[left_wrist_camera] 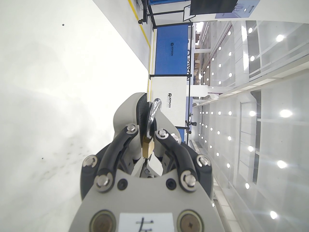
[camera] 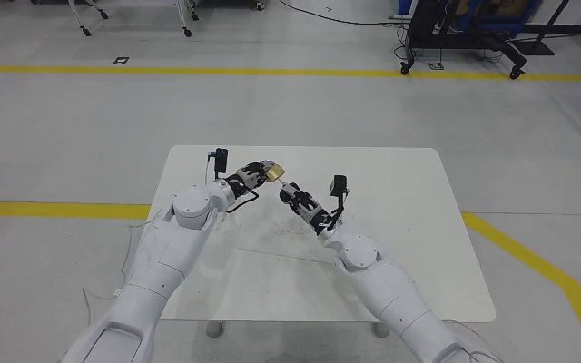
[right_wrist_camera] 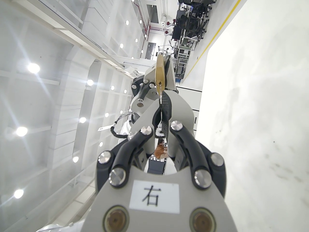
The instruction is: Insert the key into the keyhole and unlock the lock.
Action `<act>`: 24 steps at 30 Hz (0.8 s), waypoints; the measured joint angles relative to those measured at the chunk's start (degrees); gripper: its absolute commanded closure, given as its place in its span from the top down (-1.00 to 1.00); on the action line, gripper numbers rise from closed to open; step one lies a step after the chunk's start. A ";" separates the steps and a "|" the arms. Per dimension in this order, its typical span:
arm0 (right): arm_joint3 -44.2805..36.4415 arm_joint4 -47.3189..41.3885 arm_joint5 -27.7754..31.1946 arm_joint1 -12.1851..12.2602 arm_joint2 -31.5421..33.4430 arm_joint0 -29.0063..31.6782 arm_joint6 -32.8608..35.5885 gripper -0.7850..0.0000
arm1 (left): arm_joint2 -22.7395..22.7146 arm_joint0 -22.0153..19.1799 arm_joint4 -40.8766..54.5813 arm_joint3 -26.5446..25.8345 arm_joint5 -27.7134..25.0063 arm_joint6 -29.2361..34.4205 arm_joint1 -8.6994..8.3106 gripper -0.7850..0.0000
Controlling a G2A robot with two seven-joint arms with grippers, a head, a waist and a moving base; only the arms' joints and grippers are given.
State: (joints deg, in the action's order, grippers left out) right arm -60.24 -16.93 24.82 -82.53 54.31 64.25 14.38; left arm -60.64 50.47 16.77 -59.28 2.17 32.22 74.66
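Top view: left end effector (camera: 252,174) clenched on the lock (camera: 273,171) above the surface (camera: 408,200). The right end effector (camera: 291,193) is just beside it, with the lock at its 11 o'clock.
Left wrist view: the brass body is pinched between the fingers (left_wrist_camera: 166,131).
Right wrist view: the right end effector is clamped on the key (right_wrist_camera: 160,99), blade pointing to 12 o'clock at the keyhole (right_wrist_camera: 159,82). I cannot tell if the tip has entered.
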 measured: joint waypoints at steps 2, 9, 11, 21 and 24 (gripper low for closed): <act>0.25 0.11 0.10 -0.12 0.10 -0.04 -0.29 -1.00 | -0.08 0.01 -0.03 0.02 -0.03 0.01 0.04 -1.00; 0.57 0.95 0.36 -0.46 0.19 0.08 -0.87 -1.00 | 0.01 0.13 -1.36 -0.41 0.59 -0.87 0.15 -1.00; 0.52 1.21 0.26 -0.66 -0.16 0.18 -0.87 -1.00 | -0.04 0.23 -1.27 -0.56 1.04 -1.07 0.22 -1.00; 1.24 1.09 0.69 -1.22 -0.03 -0.11 -0.50 -1.00 | -0.46 0.48 -1.30 -0.70 1.20 -1.13 0.38 -1.00; 1.37 0.90 1.03 -1.18 0.71 -0.12 -0.32 -1.00 | -0.45 0.52 -1.46 -0.73 0.99 -0.54 0.41 -1.00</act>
State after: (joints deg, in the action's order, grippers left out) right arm -58.87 -16.04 25.85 -83.71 55.02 64.13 14.06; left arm -61.09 50.99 15.30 -60.01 3.15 31.67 75.07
